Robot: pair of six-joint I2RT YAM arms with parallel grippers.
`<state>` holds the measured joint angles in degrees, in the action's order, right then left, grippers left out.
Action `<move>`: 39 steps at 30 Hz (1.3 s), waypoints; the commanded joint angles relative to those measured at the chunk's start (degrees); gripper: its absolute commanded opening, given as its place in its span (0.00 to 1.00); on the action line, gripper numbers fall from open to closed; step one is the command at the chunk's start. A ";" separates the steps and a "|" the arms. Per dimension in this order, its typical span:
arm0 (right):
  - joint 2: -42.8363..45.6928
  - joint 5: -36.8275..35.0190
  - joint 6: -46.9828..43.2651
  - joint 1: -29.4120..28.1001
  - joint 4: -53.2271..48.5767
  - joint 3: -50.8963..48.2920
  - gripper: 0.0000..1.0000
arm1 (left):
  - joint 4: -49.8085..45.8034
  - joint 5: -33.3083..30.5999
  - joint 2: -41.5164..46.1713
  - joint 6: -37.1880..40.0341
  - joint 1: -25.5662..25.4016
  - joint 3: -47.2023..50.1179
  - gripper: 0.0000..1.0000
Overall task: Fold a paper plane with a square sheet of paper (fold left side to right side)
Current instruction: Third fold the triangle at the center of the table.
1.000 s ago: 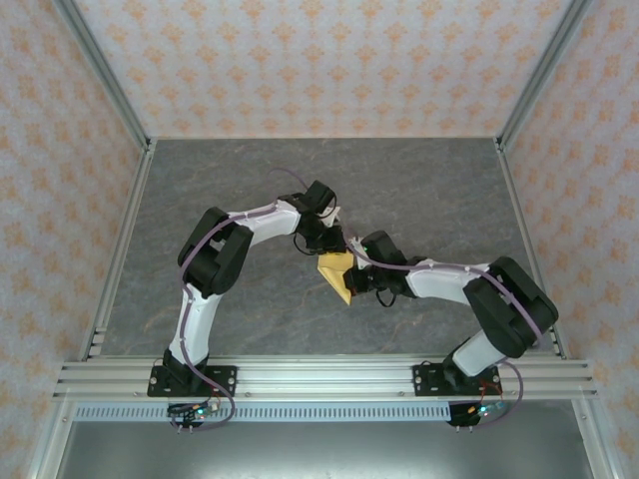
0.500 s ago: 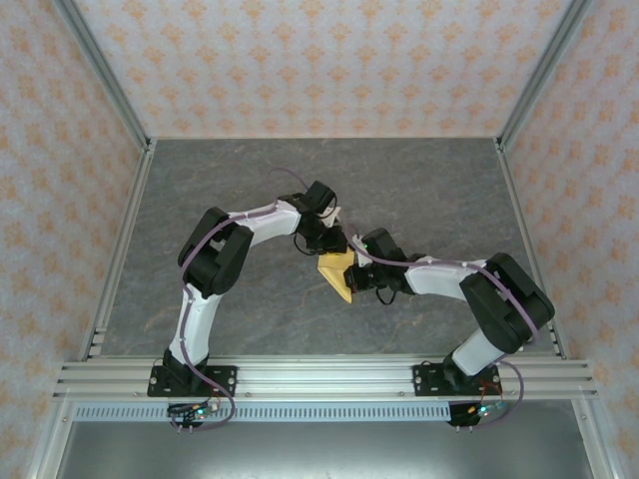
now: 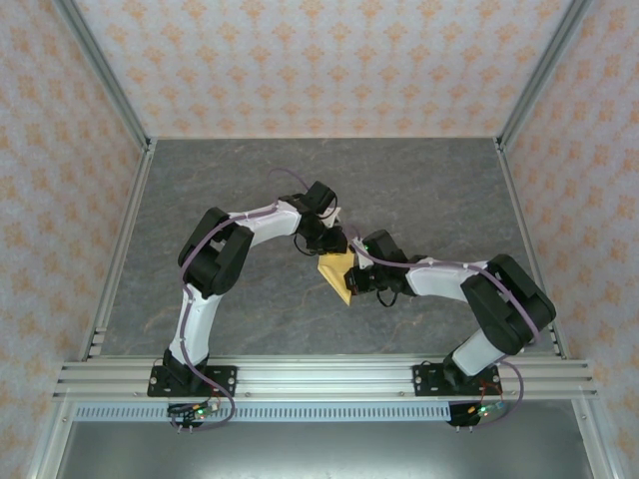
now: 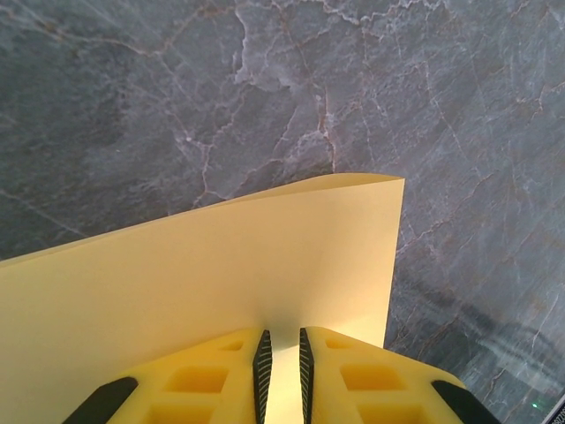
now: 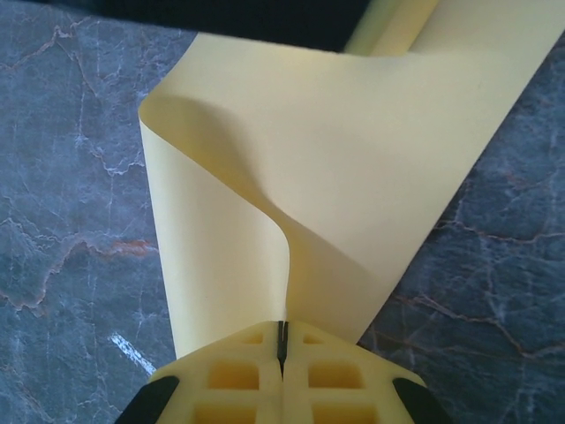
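With my left gripper (image 4: pixel 282 360) resting on it, my right gripper (image 5: pixel 282 340) pinches an edge of the sheet of paper (image 3: pixel 337 271), bowed between them over the middle of the table (image 3: pixel 220 180); it looks light, floppy and easily creased, so I'd hold it by its edges.

square sheet of paper (image 4: pixel 221 265) cut off by left wrist view's left edge, partly hidden overhead

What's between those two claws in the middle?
The square sheet of paper, bowed, stretches from the left gripper to the right gripper; only the right one pinches it, seen in the wrist views.
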<state>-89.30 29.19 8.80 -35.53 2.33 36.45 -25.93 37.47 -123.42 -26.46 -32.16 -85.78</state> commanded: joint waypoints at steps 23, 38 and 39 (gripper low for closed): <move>-1.23 -2.77 0.47 0.30 -3.49 1.96 0.00 | -1.14 -1.44 -0.58 0.62 -0.79 2.33 0.20; -3.70 -2.41 -1.50 -0.14 -9.00 1.00 0.00 | -5.37 -0.46 2.04 2.81 0.92 -2.30 0.25; -3.87 -2.43 -1.68 -0.16 -9.36 0.99 0.00 | -5.74 -0.12 2.10 2.90 1.33 -3.12 0.26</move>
<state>-90.37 27.90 8.73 -35.44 -0.69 38.06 -27.14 37.50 -123.15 -25.39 -31.99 -86.50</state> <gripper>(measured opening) 0.062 0.254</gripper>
